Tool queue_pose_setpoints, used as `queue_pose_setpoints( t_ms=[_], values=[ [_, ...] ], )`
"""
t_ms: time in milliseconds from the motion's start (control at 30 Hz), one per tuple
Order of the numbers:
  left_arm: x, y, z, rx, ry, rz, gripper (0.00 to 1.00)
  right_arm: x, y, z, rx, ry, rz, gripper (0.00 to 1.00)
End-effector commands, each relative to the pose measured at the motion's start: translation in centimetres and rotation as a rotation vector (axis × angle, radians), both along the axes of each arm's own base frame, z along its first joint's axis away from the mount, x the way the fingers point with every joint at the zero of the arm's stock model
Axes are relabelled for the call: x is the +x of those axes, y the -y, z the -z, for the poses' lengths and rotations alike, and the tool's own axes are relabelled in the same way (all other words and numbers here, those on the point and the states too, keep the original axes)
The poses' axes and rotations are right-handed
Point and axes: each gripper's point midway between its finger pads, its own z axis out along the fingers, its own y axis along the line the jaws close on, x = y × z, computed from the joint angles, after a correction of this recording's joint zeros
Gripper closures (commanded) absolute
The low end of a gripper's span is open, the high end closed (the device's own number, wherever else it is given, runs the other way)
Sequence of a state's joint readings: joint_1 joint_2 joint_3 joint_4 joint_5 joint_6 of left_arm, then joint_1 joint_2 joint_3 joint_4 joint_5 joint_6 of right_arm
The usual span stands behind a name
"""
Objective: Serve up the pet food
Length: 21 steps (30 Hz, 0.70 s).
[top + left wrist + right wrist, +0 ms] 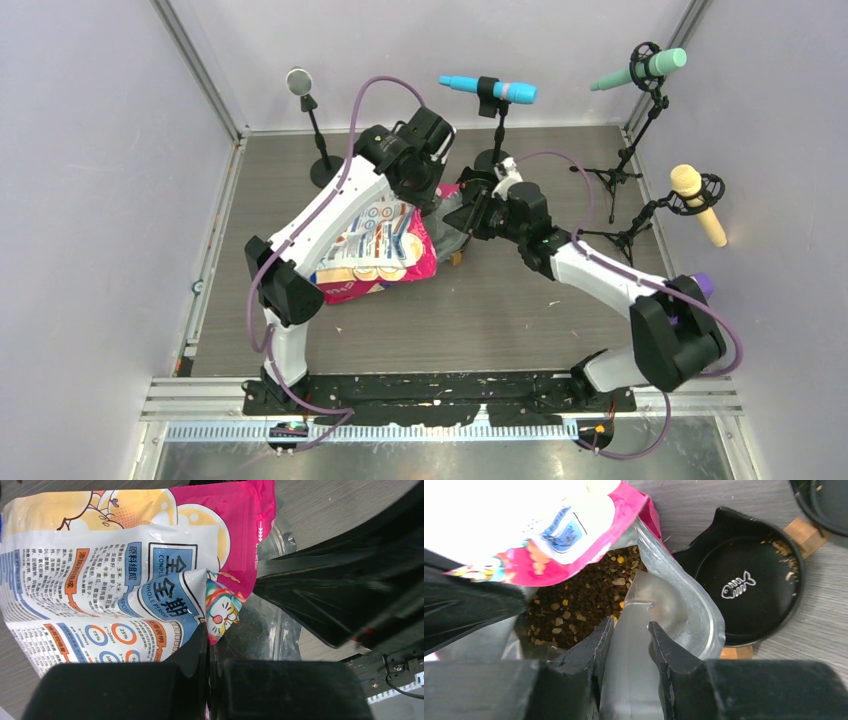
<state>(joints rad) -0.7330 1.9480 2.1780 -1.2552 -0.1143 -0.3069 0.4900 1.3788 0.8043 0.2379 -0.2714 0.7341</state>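
Note:
The pink-and-blue pet food bag (375, 250) lies on its side with its open mouth to the right. My left gripper (432, 200) is shut on the upper pink edge of the mouth; the left wrist view shows its jaws (209, 640) pinched on the printed bag (125, 570). My right gripper (464, 216) is shut on the handle of a clear plastic scoop at the mouth (630, 630). Brown kibble (584, 600) shows inside the open bag (574, 525). A black bowl with a white fishbone print (744, 585) sits just past the mouth, holding only a few crumbs.
A second black bowl (824, 500) sits beyond the first, with tan feet (804, 530) between them. Several microphones on stands ring the back: a grey one (300, 82), a blue one (490, 90), a green one (640, 70) and a yellow one (697, 200).

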Motion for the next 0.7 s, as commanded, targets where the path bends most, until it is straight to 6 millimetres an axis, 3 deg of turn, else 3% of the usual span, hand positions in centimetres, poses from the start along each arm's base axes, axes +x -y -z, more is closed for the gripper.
queue_pose_setpoints(
  t_ms=[0,267,533,667],
  values=[
    [-0.5,-1.8,-5.5,-0.046,0.12,-0.031,1.0,1.5,-3.2,-2.9,0.054,0.077,-0.037,0.95],
    [0.0,-4.4,-7.3,0.003,0.19,-0.129,1.0,0.6,-7.2,-1.0,-0.006,0.032,-0.115,0.95],
    [0.4,-4.9,-8.1,0.01,0.226,-0.153,1.0,-0.4,-11.9,1.8,-0.034,-0.035,-0.226,0.95],
    [0.6,-5.5,-8.3,0.032,0.247,-0.157,1.0,-1.4,-13.2,0.5,0.074,-0.057,-0.279,0.95]
  ],
)
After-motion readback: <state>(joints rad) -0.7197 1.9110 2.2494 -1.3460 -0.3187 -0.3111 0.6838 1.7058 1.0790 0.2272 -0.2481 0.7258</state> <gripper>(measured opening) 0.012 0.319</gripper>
